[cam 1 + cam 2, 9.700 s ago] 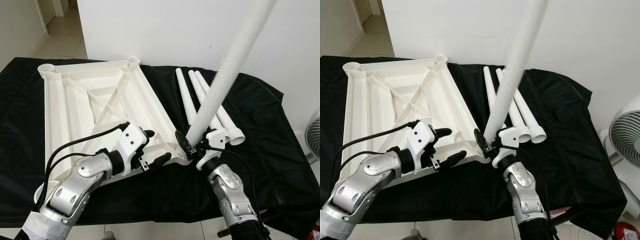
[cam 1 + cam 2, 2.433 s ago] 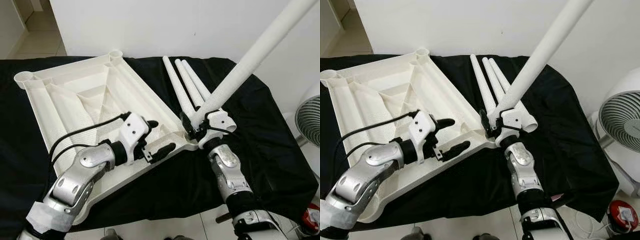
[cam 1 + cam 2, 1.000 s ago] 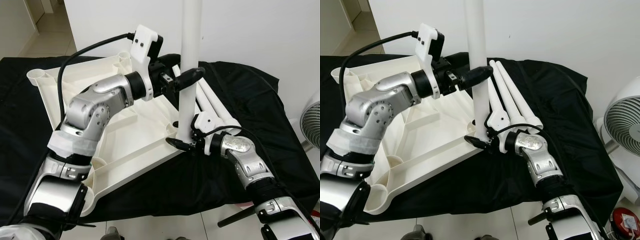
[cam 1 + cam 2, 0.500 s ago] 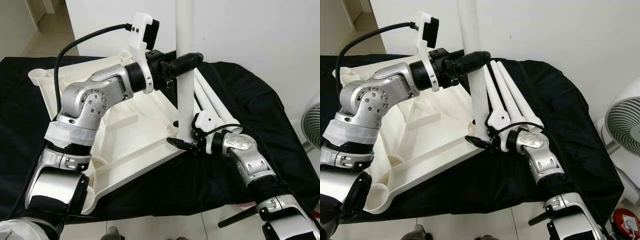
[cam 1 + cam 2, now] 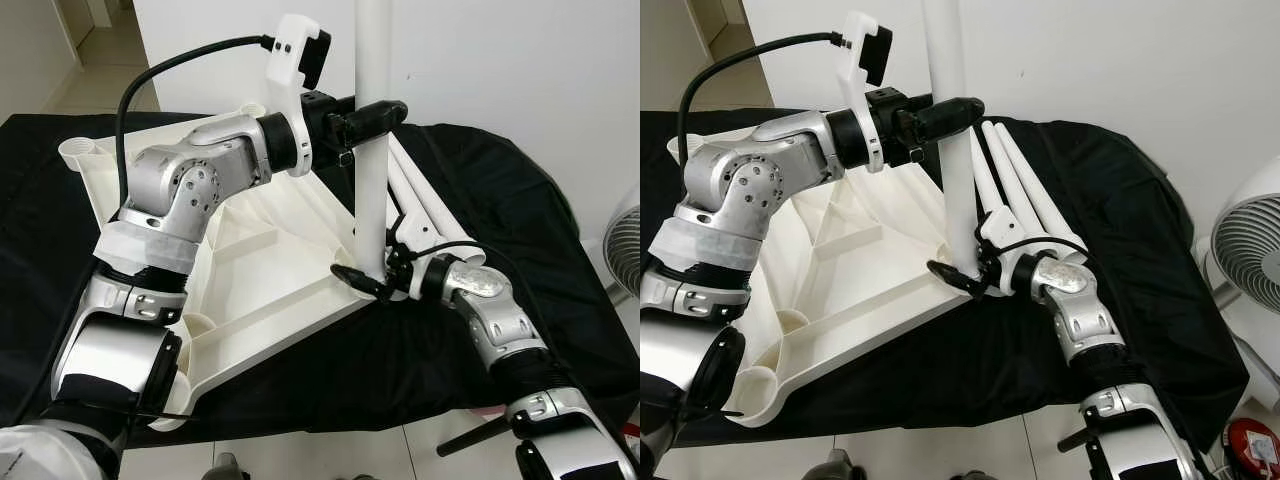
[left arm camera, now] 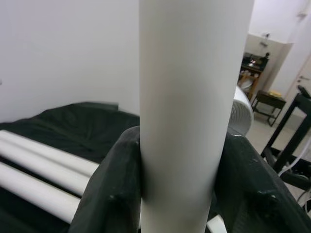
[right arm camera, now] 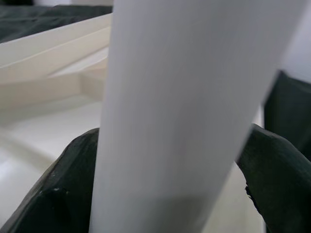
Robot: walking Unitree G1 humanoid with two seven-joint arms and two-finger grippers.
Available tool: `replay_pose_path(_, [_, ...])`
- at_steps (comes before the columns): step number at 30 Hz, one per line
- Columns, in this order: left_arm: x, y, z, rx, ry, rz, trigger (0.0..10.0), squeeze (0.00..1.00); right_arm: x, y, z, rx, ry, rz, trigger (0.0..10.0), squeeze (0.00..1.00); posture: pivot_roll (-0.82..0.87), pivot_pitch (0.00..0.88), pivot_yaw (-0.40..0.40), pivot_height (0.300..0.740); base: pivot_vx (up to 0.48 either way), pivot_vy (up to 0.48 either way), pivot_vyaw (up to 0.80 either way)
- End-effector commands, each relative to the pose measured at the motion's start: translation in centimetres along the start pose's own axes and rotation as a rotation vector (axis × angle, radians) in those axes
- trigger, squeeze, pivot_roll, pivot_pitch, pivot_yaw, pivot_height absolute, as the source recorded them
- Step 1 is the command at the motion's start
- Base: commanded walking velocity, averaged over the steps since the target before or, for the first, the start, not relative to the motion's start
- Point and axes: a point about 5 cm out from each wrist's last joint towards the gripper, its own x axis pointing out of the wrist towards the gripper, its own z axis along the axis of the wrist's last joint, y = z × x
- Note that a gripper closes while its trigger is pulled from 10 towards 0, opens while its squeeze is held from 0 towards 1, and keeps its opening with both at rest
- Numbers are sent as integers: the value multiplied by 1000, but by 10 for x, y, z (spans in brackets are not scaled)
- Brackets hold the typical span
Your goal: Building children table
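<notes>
The right pincer [image 5: 372,283] grasps the foot of the upright white leg [image 5: 370,190] where it meets the near corner socket of the upturned white tabletop [image 5: 260,270], which lies on the black-draped surface [image 5: 520,230]. Higher at 12 o'clock, the left pincer [image 5: 375,117] is clenched round the same leg. To seat it well, I judge, keep the leg plumb and press straight down; three spare legs [image 5: 415,210] lie beyond at 1 o'clock, and no writing can be read.

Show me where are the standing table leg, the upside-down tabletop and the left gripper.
standing table leg [image 5: 369,215], left eye view, middle of its shaft.
upside-down tabletop [image 5: 262,278], left eye view, inner ribbed panel.
left gripper [image 5: 374,117], left eye view, fingers clamping the leg.
</notes>
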Motion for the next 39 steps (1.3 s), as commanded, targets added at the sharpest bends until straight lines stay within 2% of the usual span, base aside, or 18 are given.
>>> replay_pose_path(1, [4, 3, 4, 45, 5, 31, 10000, 0, 1, -7, 3, -4, -16, -80, 10000, 1000, 33, 0, -29, 740, 0, 0, 0])
replay_pose_path(3, [4, 5, 5, 59, 8, 55, 10000, 0, 2, -8, 4, -1, -18, -96, 10000, 1000, 33, 0, -29, 740, 0, 0, 0])
replay_pose_path(4, [5, 6, 6, 56, 4, 70, 10000, 0, 5, -7, 5, 8, -33, -123, 10000, 498, 33, 0, -29, 740, 0, 0, 0])
replay_pose_path(5, [6, 7, 7, 54, 2, 81, 10000, 0, 7, -7, 6, 16, -43, -143, 10000, 498, 33, 0, -29, 740, 0, 0, 0])
replay_pose_path(6, [7, 9, 10, 47, -9, 111, 10000, 0, 10, -6, 7, 23, -52, -183, 10000, 0, 32, 0, -31, 740, 0, 0, 0])
replay_pose_path(10, [10, 14, 18, 39, -46, 173, 10000, 0, 18, -4, 9, 36, -71, -272, 10000, 0, 31, 0, -30, 740, 0, 0, 0])
replay_pose_path(14, [11, 15, 20, 45, -63, 183, 10000, 0, 22, -2, 9, 40, -74, -301, 10000, 0, 31, 0, -28, 740, 0, 0, 0])
replay_pose_path(20, [18, 9, 22, 67, -99, 194, 10000, 0, 40, 2, 13, 93, -59, -489, 10000, 0, 33, 0, -25, 740, 0, 0, 0])
replay_pose_path(29, [23, 5, 20, 90, -111, 228, 10000, 0, 48, 5, 19, 88, -49, -592, 10000, 0, 37, 0, -23, 740, 0, 0, 0])
replay_pose_path(33, [27, 3, 19, 136, -114, 256, 10000, 0, 52, 7, 19, 115, -20, -658, 10000, 0, 42, 0, -25, 740, 0, 0, 0])
replay_pose_path(39, [31, 1, 20, 200, -120, 293, 10000, 0, 55, 7, 22, 98, -2, -748, 10000, 0, 42, 0, -29, 740, 0, 0, 0])
